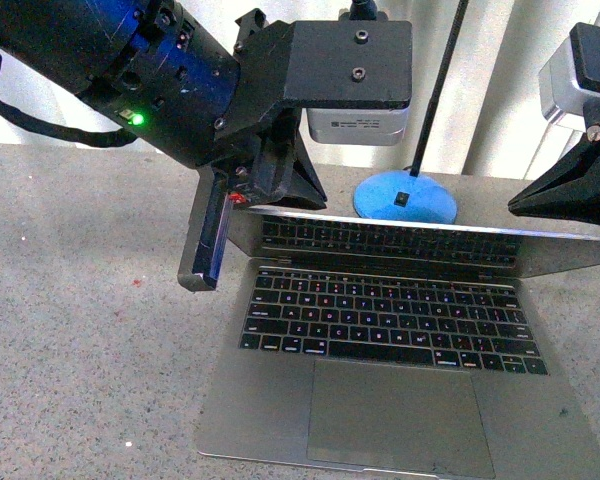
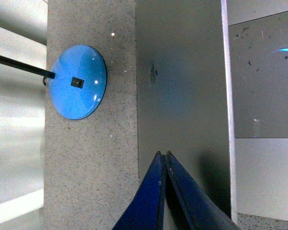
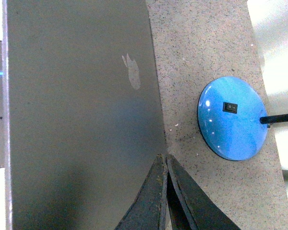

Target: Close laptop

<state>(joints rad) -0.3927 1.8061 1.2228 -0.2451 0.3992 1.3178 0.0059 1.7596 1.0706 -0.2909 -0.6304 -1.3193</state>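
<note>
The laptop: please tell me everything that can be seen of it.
The laptop is slim silver-grey metal, with black keys, a large trackpad and a glossy black screen mirroring the keys. It lies on the speckled table, partly shut, its lid tilted low over the keys. The lid's back bears a shiny logo. The shut left gripper and right gripper are by that back; contact is unclear.

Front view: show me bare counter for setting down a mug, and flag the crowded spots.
Widest bare counter lies left of the laptop, out to the picture's left edge. Crowded: behind the lid, where the blue lamp base, left gripper and right gripper, both shut, sit.
</note>
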